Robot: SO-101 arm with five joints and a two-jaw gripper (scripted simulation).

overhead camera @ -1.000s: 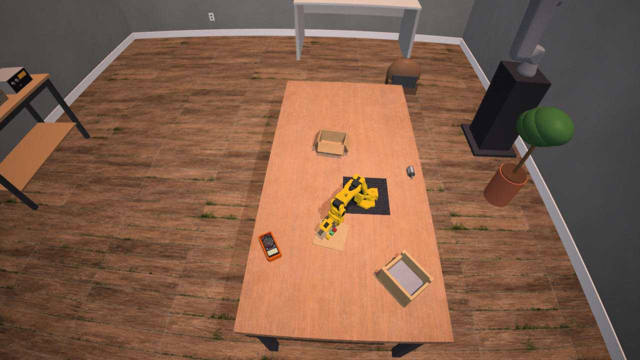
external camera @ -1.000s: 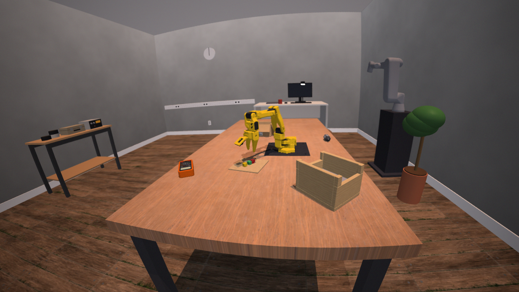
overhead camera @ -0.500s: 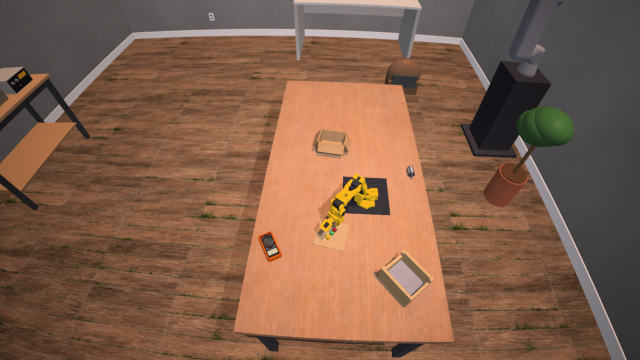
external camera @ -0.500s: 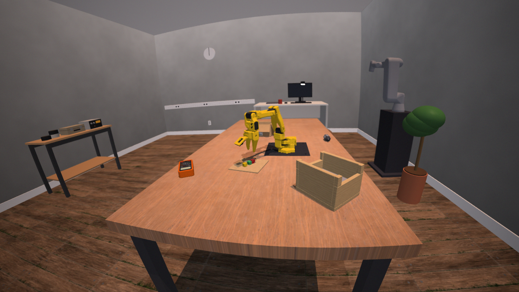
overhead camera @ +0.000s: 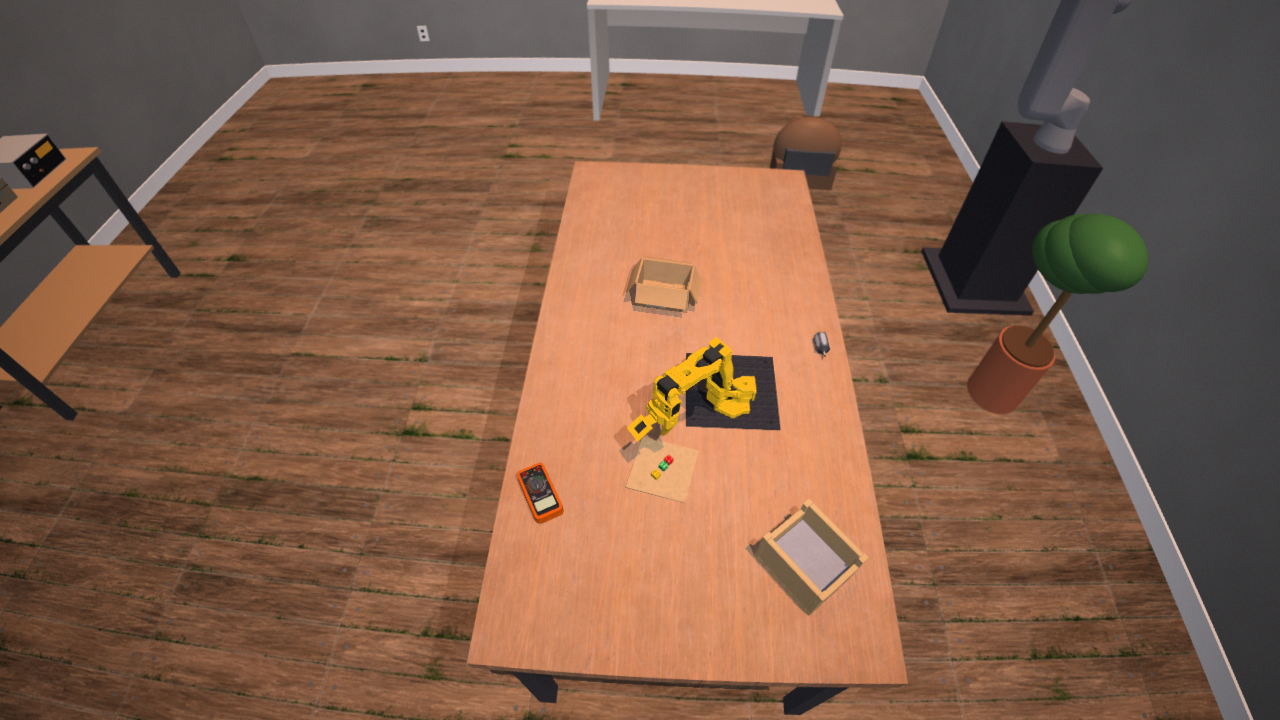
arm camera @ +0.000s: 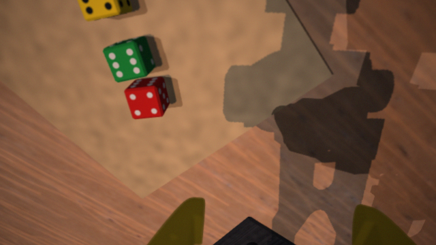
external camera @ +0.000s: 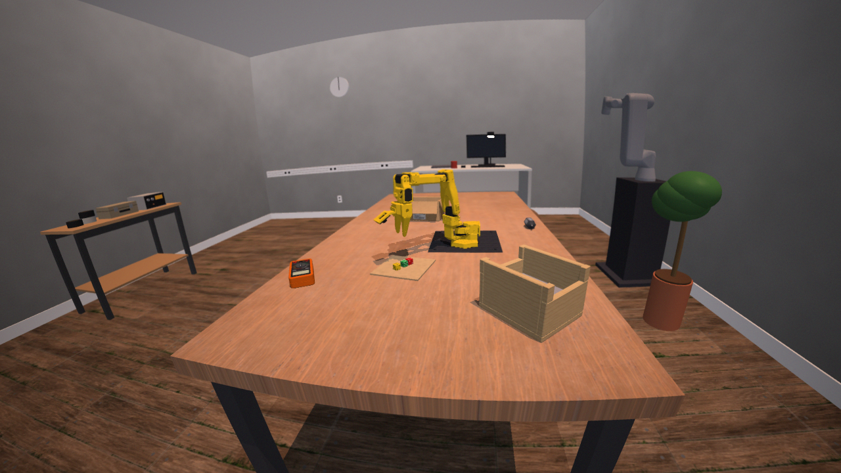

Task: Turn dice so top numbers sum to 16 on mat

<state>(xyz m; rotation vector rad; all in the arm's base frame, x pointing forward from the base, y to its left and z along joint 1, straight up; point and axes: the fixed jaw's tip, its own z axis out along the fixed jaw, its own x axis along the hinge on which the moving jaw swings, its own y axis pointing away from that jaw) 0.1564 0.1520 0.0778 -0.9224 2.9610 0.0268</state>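
Hovering nr mat (overhead camera: 671, 489) (external camera: 414, 274) (arm camera: 163, 146), end effector (overhead camera: 663, 426) (external camera: 402, 234) (arm camera: 279, 203) part open, nil held. Wrist view, upper L: red die (overhead camera: 668, 459) (external camera: 409, 261) (arm camera: 144, 103), green die (overhead camera: 663, 465) (external camera: 403, 263) (arm camera: 123, 64), yellow die (overhead camera: 656, 474) (external camera: 396, 266) (arm camera: 102, 9) (cut off), all on mat. Prob. light, stiff, slick; grip opp. sides, mid-ht. Red/green gap tight.

On wooden table (overhead camera: 608, 573) (external camera: 376, 335): tan mat (overhead camera: 671, 492) (external camera: 411, 275) (arm camera: 191, 136), black mat (overhead camera: 765, 416) (external camera: 493, 246) (arm camera: 250, 229), cardboard box (overhead camera: 662, 295) (external camera: 431, 213), multimeter (overhead camera: 539, 490) (external camera: 301, 272), computer mouse (overhead camera: 821, 342) (external camera: 529, 223), wooden box (overhead camera: 792, 573) (external camera: 511, 297).
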